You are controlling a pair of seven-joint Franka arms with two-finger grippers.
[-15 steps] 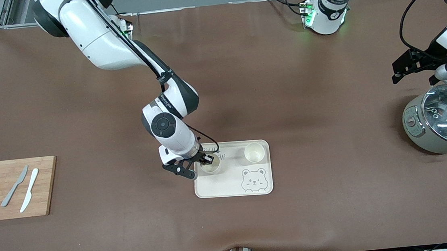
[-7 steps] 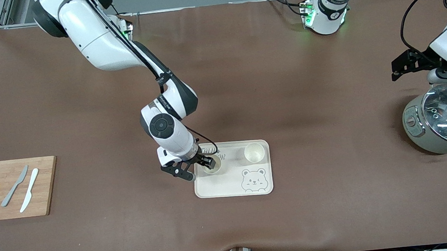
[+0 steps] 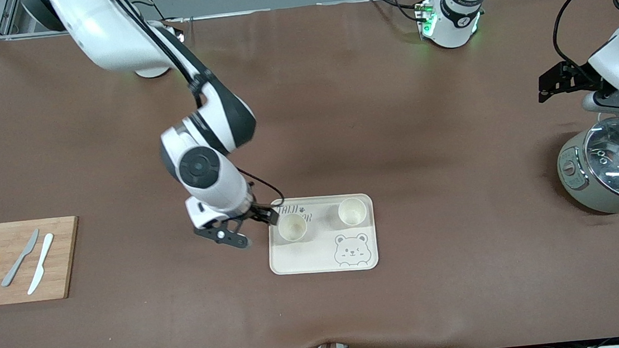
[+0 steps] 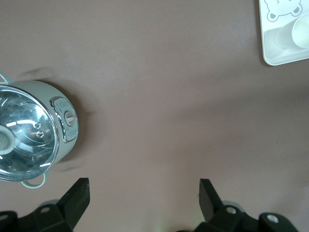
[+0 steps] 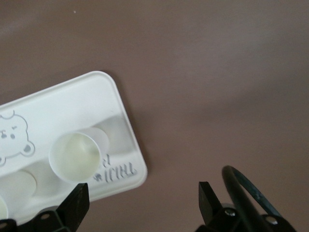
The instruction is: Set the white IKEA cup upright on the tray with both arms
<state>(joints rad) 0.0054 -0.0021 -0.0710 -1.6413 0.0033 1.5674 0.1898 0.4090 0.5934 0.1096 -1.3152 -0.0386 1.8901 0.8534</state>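
Observation:
The cream tray (image 3: 305, 258) with the bear drawing lies mid-table. Two white cups stand upright on it: one (image 3: 292, 227) toward the right arm's end, one (image 3: 352, 211) toward the left arm's end. My right gripper (image 3: 252, 228) is open and empty, just off the tray's edge beside the first cup. In the right wrist view that cup (image 5: 76, 156) stands on the tray (image 5: 72, 106), clear of the open gripper (image 5: 142, 203). My left gripper (image 3: 565, 87) is open and empty above the table near the pot; the left wrist view shows it (image 4: 144, 200) wide open over bare table.
A grey-green pot with a glass lid (image 3: 615, 172) stands at the left arm's end. A wooden cutting board (image 3: 17, 261) with two knives and lemon slices lies at the right arm's end. The tray's corner with a cup shows in the left wrist view (image 4: 287, 34).
My right gripper has let go of the cup and drawn back off the tray toward the right arm's end. My left arm has drifted slightly farther from the camera.

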